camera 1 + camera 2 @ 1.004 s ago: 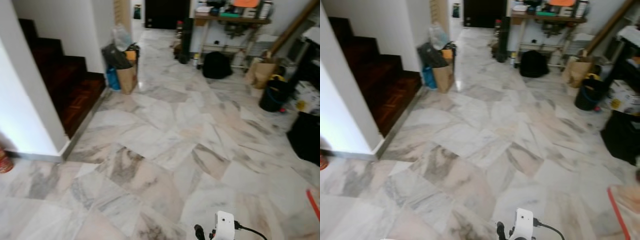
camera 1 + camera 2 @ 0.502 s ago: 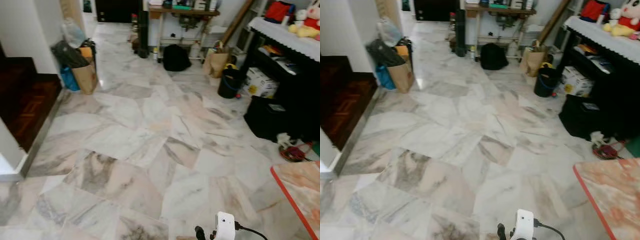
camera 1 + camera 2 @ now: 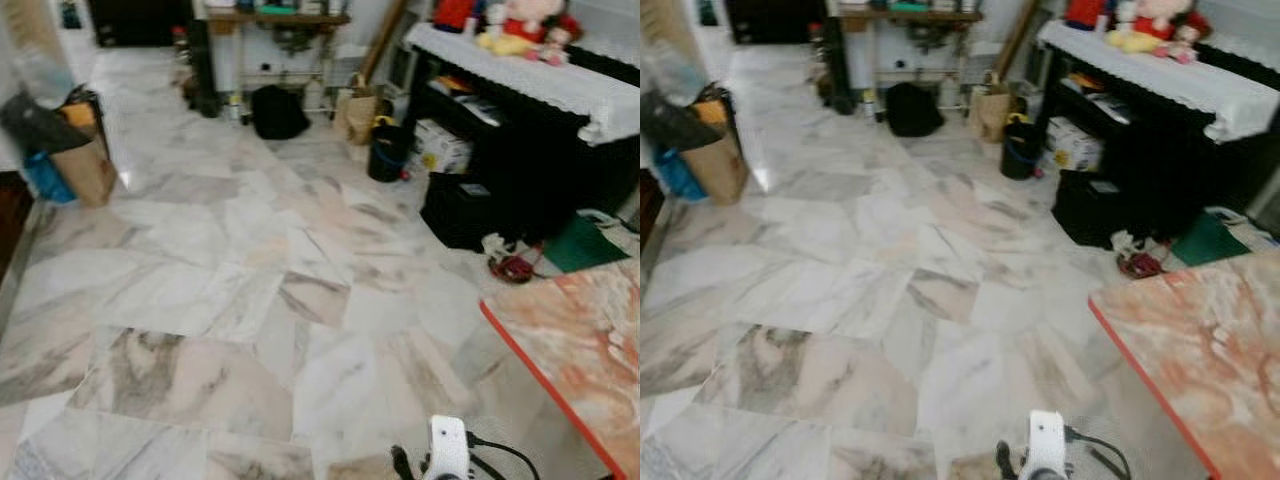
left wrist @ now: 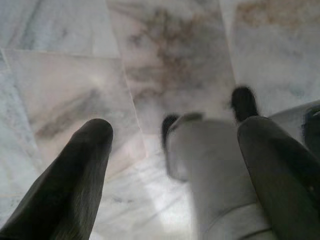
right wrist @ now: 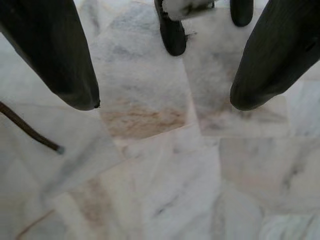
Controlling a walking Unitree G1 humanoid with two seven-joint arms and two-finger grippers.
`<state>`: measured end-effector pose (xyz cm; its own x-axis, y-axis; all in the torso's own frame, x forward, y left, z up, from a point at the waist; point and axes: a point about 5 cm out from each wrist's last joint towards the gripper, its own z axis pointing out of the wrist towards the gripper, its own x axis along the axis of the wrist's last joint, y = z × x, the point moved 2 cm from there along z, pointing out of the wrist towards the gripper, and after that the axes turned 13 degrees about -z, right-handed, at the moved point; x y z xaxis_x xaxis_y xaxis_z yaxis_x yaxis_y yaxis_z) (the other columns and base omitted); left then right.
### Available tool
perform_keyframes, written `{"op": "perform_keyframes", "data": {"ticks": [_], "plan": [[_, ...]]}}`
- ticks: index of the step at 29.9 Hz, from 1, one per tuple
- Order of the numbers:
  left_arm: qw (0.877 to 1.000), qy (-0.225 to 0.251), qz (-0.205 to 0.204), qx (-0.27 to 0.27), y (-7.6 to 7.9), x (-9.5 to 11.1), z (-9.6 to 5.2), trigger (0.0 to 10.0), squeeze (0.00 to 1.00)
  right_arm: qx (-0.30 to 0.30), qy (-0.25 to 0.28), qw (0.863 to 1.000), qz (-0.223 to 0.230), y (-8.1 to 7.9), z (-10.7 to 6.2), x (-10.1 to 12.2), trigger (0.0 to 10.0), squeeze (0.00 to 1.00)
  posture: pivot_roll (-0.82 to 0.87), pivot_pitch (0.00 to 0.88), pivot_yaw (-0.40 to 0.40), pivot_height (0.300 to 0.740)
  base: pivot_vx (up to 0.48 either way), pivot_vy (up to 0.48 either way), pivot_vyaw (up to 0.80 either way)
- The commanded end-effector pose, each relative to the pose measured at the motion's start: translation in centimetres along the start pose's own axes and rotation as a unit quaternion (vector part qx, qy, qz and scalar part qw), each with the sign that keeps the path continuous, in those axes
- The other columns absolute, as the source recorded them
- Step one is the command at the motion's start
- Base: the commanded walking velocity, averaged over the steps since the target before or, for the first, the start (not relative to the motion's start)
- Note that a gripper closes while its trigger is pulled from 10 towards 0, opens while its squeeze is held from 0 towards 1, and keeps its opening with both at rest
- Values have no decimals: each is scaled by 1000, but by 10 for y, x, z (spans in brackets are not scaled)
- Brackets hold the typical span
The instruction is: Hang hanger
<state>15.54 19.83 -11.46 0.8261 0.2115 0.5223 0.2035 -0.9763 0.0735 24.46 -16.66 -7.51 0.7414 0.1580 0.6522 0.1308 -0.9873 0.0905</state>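
marble floor [image 3: 250, 300], both grippers (left [image 4: 175, 145], right [image 5: 162, 100]) agape, empty

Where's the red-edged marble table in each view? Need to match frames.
Left eye view: red-edged marble table at the lower right, cut by the frame edge.
Right eye view: same corner, lower right, more of the top showing.
Left wrist view: left hand open over marble floor.
Right wrist view: right hand open over the floor.
Shared landmark: black bucket, beyond the table in both eye views.

Marble floor [image 3: 200, 270], orange-edged table [image 3: 580, 330] — black cabinet [image 3: 530, 170], paper bag [image 3: 85, 170]
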Motion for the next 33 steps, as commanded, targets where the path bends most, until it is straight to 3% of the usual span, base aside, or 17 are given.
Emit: {"op": "perform_keyframes", "data": {"ticks": [1,24,28,33], "plan": [[1000,-11,-2,2,-2,-3,0,10000,0,0,-8,1000,-3,-2,0,-4,10000,0,15,44,-25,740,0,0,-800],[1000,-14,9,8,-13,-6,-3,10000,0,-9,-26,999,29,-7,-1,-11,10000,0,82,0,-1,740,0,0,-800],[1000,-15,12,8,-13,-6,-3,10000,0,-14,-7,999,41,-7,-1,-8,10000,0,84,0,0,740,0,0,-397],[1000,-15,14,7,-13,-7,-3,10000,0,-13,61,997,39,-6,-2,6,10000,0,88,0,-4,740,0,0,0]]}}
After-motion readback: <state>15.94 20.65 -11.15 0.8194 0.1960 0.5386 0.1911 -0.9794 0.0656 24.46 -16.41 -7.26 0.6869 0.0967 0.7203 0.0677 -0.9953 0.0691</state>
